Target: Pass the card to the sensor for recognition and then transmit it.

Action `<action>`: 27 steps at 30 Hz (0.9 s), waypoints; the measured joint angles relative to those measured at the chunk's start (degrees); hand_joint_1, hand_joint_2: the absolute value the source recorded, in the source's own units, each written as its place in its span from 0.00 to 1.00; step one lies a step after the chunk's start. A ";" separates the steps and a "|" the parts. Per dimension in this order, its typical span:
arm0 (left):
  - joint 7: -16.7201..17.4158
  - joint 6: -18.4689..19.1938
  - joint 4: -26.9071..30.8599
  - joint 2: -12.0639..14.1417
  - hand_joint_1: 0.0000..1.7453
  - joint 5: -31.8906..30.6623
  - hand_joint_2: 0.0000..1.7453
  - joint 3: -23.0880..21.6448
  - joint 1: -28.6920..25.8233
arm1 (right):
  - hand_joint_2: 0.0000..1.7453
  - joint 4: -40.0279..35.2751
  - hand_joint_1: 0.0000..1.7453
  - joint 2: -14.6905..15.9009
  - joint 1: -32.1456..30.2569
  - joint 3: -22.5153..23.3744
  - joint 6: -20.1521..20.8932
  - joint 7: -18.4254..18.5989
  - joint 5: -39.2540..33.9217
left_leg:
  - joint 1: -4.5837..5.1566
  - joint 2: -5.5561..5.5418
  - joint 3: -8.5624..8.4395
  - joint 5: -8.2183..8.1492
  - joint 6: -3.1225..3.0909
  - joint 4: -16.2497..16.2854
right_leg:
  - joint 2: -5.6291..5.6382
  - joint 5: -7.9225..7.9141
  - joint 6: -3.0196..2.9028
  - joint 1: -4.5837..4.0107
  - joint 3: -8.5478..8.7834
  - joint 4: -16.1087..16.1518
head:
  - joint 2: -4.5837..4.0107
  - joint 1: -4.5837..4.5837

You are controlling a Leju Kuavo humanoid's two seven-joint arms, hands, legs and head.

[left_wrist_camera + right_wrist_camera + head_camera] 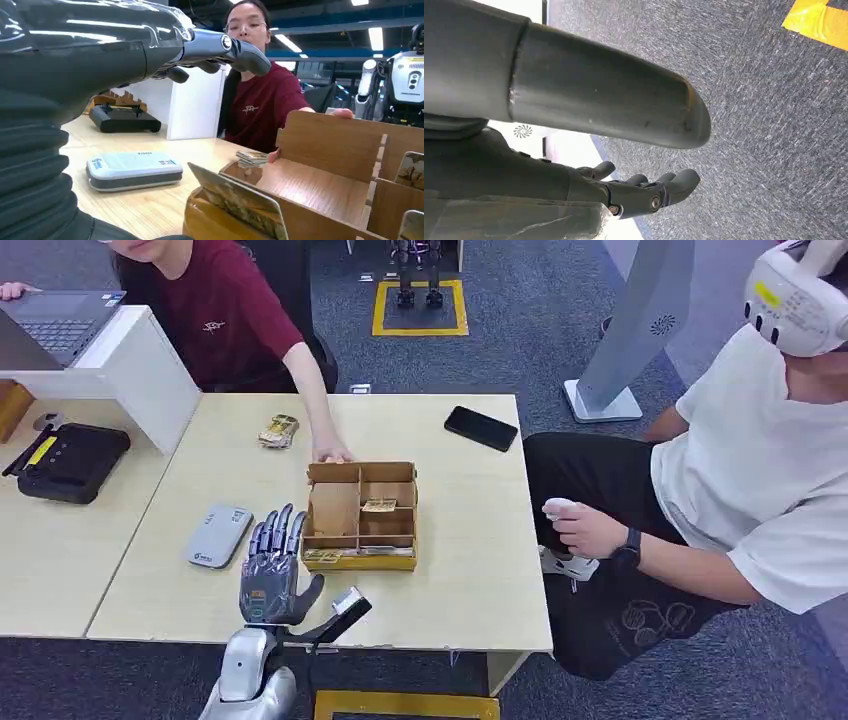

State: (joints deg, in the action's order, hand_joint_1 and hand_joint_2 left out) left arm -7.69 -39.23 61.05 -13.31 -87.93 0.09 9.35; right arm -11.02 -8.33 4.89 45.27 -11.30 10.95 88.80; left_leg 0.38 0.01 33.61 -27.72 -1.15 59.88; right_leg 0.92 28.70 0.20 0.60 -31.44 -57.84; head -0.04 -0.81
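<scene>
On the bench (pixel 450 570), everything hinged on the wooden box (pixel 360 515), a divided organiser sitting mid-surface. And there was the person in the dark red top (pixel 225 315) across from the robot, a hand (pixel 331 453) resting on the box's far wall, seemingly to steady it. A second person, in white with a headset (pixel 790 295), sat off to the box's right, holding a controller (pixel 558 508), likely driving the robot.

The left hand (pixel 270 565) hovered just left of the box's near corner, palm down, fingers extended and apart, holding nothing. Poised for a reach, by my reading. The right hand (pixel 644 192) hung over grey carpet, fingers loosely extended with nothing in them.

Left of the box, beyond the robot's fingers, lay the grey sensor (pixel 219 535), flat on the bench and within easy reach, a sensible spot for a swipe.

Inside the box: the card (pixel 235 202) stood tilted in the near slot (pixel 360 553), its edge raised, which should make it easy to pinch. Another card (pixel 378 505) leaned in a middle compartment; the large left compartment looked bare. Behind the box, a small card stack (pixel 278 430) sat loose, and to the far right a black phone (pixel 481 428).
</scene>
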 joint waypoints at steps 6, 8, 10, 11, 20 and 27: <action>-0.11 0.00 -0.63 0.30 0.00 0.74 1.00 0.00 0.43 | 0.00 0.00 0.00 0.00 0.01 0.04 0.00 0.00 0.02 | 0.00 0.00 0.00 0.00 0.00 0.00 | 0.00 0.00 0.00 0.00 0.00 0.00 | -0.02 0.00; -1.01 0.00 -1.20 0.33 0.00 0.31 1.00 0.02 0.63 | 0.00 0.00 0.00 0.00 0.02 0.09 0.00 0.04 0.02 | 0.00 0.00 0.00 0.00 0.00 0.00 | 0.00 0.00 0.00 0.00 0.00 0.00 | -0.02 0.00; -1.36 0.00 -1.64 0.33 0.00 0.24 1.00 0.02 0.69 | 0.00 0.00 0.00 0.00 0.02 0.11 0.00 0.04 0.02 | 0.00 0.00 0.00 0.00 0.00 0.00 | 0.00 0.00 0.00 0.00 0.00 0.00 | 0.00 0.00; -1.38 0.00 -1.77 0.33 0.00 0.26 1.00 0.02 0.71 | 0.00 0.00 0.00 0.00 0.02 0.13 0.00 0.04 0.02 | 0.00 0.00 0.00 0.00 0.00 0.00 | 0.00 0.00 0.00 0.00 0.00 0.00 | 0.00 0.00; -2.56 0.00 -2.54 0.20 0.00 0.83 1.00 0.02 0.73 | 0.00 0.00 0.00 0.00 0.02 0.28 0.00 0.28 -0.04 | 0.00 0.00 0.00 0.00 0.00 0.00 | 0.00 0.00 0.00 0.00 0.00 0.00 | -0.02 0.00; -3.02 0.00 -2.54 0.17 0.00 1.38 1.00 0.02 0.74 | 0.00 0.00 0.00 0.00 0.02 0.57 0.00 0.28 -0.04 | 0.00 0.00 0.00 0.00 0.00 0.00 | 0.00 0.00 0.00 0.00 0.00 0.00 | 0.00 0.00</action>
State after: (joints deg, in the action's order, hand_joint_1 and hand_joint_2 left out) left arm -10.71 -39.23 58.51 -13.14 -86.55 0.11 10.09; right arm -11.02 -8.33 4.91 45.83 -11.30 11.23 88.76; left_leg 0.38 0.01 33.62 -27.72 -1.15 59.88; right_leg 0.92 28.70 0.20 0.60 -31.44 -57.84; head -0.04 -0.81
